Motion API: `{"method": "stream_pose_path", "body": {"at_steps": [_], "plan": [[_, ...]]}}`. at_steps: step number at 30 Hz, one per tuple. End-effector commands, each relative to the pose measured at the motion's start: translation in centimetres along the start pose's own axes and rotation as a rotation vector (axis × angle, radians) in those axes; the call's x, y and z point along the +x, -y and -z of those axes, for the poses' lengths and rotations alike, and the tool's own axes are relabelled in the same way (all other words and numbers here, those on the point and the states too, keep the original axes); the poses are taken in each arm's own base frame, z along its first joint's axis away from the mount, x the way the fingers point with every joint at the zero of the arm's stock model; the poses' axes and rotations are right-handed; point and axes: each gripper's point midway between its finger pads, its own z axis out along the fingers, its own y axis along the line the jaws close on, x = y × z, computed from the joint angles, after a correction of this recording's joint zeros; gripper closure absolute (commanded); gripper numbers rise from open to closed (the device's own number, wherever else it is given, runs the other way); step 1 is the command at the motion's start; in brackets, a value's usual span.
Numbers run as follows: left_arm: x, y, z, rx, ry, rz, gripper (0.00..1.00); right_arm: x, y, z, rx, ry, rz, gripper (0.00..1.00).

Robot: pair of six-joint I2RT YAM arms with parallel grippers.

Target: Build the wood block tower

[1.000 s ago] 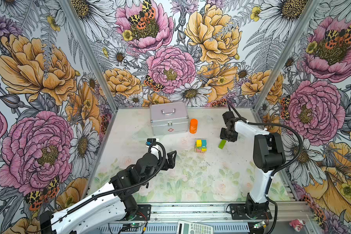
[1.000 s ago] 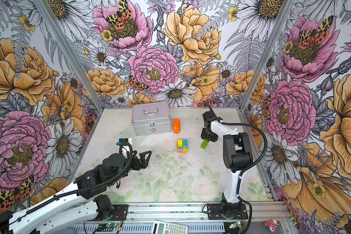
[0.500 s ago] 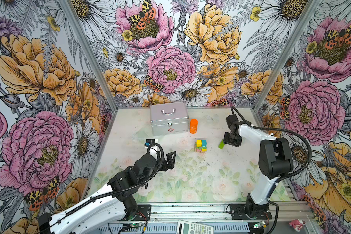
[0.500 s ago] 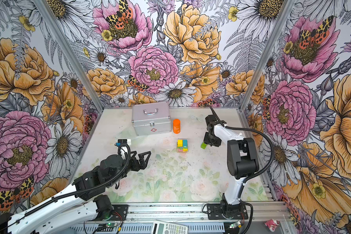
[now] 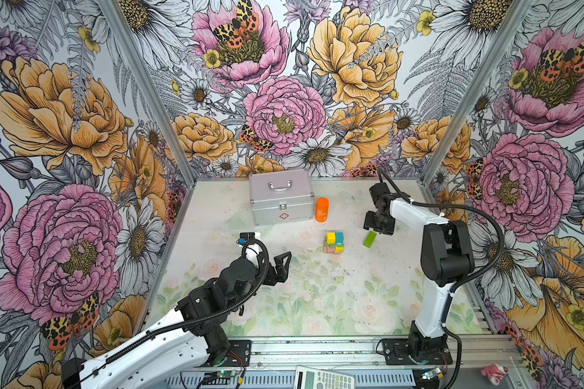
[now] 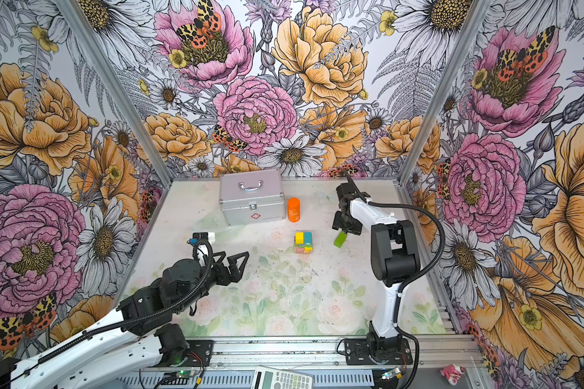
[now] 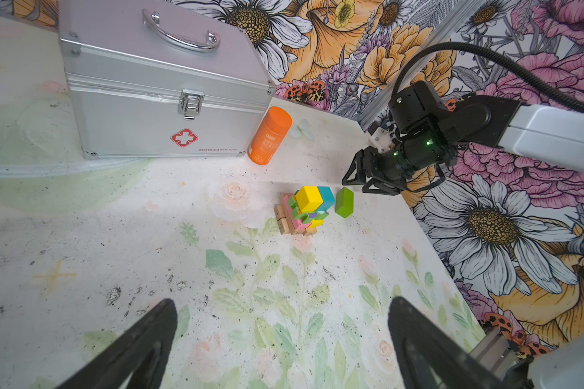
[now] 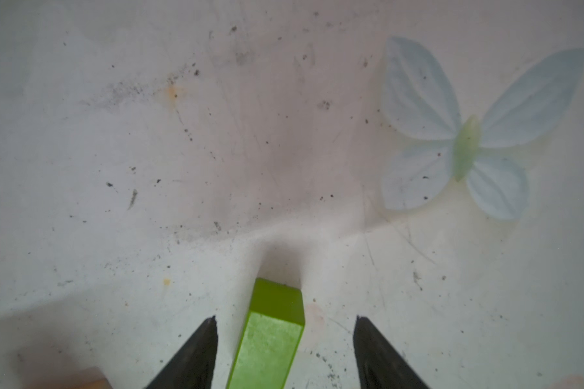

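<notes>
Green bar (image 5: 369,239) stands free just right of the tower (image 5: 333,242), between parted jaws.
The right gripper (image 7: 358,184) straddles the bar without touching it. Behind the tower stand an orange bottle (image 5: 322,209) and a silver case (image 5: 281,197). The left gripper (image 7: 282,303), spread wide, hangs front-left of it.

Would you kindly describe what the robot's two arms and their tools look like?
Both the left arm and right arm have glossy white links joined by bulky black joint housings, each trailed by a ribbed black cable conduit. The left tool and right tool end in matte black, triangular open-frame fingers. Small green lights glow on the right wrist.
</notes>
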Motion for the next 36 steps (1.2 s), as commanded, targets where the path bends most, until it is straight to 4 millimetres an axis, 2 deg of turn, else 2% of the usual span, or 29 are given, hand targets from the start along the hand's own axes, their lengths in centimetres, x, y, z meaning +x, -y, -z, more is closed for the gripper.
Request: {"method": "stream_pose_path", "body": {"at_steps": [1,11,20,24,29,36], "plan": [[-0.1,-0.6,-0.2,-0.029,0.005,-0.009,0.01,-0.6,0.2,-0.2,0.038,0.004,0.017,0.34],[-0.2,-0.4,-0.5,-0.020,-0.004,-0.013,0.01,0.4,1.7,-1.1,0.080,-0.038,0.021,0.37],[-0.3,-0.2,-0.3,-0.004,0.001,-0.004,0.01,2.9,3.2,-0.1,0.097,-0.053,0.023,0.40],[-0.3,-0.1,-0.2,0.005,0.000,-0.001,0.01,3.3,3.7,0.7,0.098,-0.041,0.028,0.40],[-0.3,0.0,0.1,0.018,0.004,0.013,0.01,3.6,3.6,1.6,0.049,-0.038,-0.006,0.37],[-0.5,-0.1,0.7,0.033,0.020,0.026,0.01,6.4,2.1,2.2,-0.111,-0.060,-0.083,0.35]]}}
